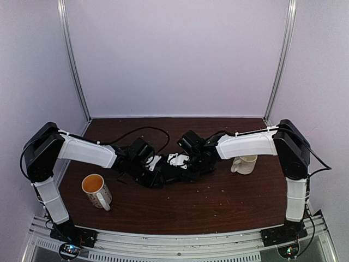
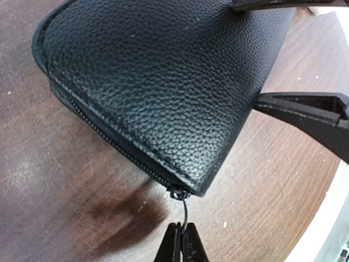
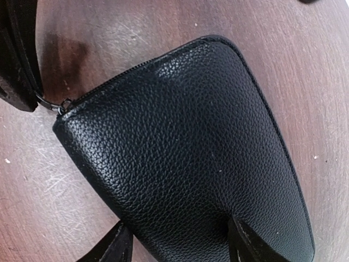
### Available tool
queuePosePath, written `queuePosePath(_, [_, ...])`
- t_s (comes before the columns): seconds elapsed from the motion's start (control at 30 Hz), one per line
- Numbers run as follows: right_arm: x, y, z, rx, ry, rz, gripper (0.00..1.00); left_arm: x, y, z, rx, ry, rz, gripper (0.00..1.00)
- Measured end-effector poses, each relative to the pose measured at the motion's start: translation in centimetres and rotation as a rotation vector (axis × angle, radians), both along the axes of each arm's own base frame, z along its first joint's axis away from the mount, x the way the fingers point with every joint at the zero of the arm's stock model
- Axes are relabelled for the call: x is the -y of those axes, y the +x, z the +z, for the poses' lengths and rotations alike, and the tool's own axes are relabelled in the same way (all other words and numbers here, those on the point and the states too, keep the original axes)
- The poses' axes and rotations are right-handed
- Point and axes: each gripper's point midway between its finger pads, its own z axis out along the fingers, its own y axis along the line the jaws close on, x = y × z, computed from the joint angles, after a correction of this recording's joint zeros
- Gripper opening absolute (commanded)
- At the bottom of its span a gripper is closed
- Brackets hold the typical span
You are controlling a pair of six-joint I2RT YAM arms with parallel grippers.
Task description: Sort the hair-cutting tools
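Observation:
A black pebbled case (image 2: 163,82) lies on the brown table, its zip closed along the edge that shows. My left gripper (image 2: 182,240) is shut on the thin zipper pull (image 2: 185,210) at the case's corner. My right gripper (image 3: 180,245) has one finger at the case's long edge and the other on its top face, pressed into the leather. In the top view both grippers meet over the case (image 1: 170,177) at mid-table. The scissors and hair clips are hidden from every view.
A mug with an orange inside (image 1: 96,189) stands at the front left. A white mug (image 1: 245,164) stands on the right, beside the right forearm. Cables run behind the wrists. White walls enclose the table.

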Motion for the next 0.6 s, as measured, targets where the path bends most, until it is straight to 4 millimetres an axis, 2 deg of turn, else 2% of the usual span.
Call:
queuePosePath(0.2, [0.3,0.2,0.0,0.003,-0.006,-0.008,0.64,0.2,0.2,-0.3,-0.002,0.009,0.007,0.07])
queuePosePath(0.33, [0.7,0.2,0.3,-0.001,-0.005,-0.021,0.80,0.2,-0.1,-0.2,-0.005,0.032,0.001,0.18])
queuePosePath(0.37, [1.1,0.3,0.3,-0.001,-0.007,-0.032,0.83,0.2,-0.5,-0.2,-0.010,0.042,-0.011,0.23])
queuePosePath(0.4, [1.8,0.5,0.5,0.001,-0.012,-0.044,0.94,0.3,-0.9,-0.2,-0.012,0.053,-0.027,0.29])
queuePosePath(0.43, [2.5,0.6,0.6,0.003,-0.016,-0.059,0.99,0.4,-1.4,-0.1,-0.012,0.062,-0.051,0.32])
queuePosePath(0.53, [4.6,0.4,2.0,0.011,-0.017,-0.089,1.00,1.0,-2.3,1.1,0.019,0.084,-0.115,0.39])
queuePosePath(0.6, [5.7,0.2,3.9,0.037,-0.001,-0.101,1.00,1.1,-2.3,2.4,0.055,0.095,-0.134,0.40])
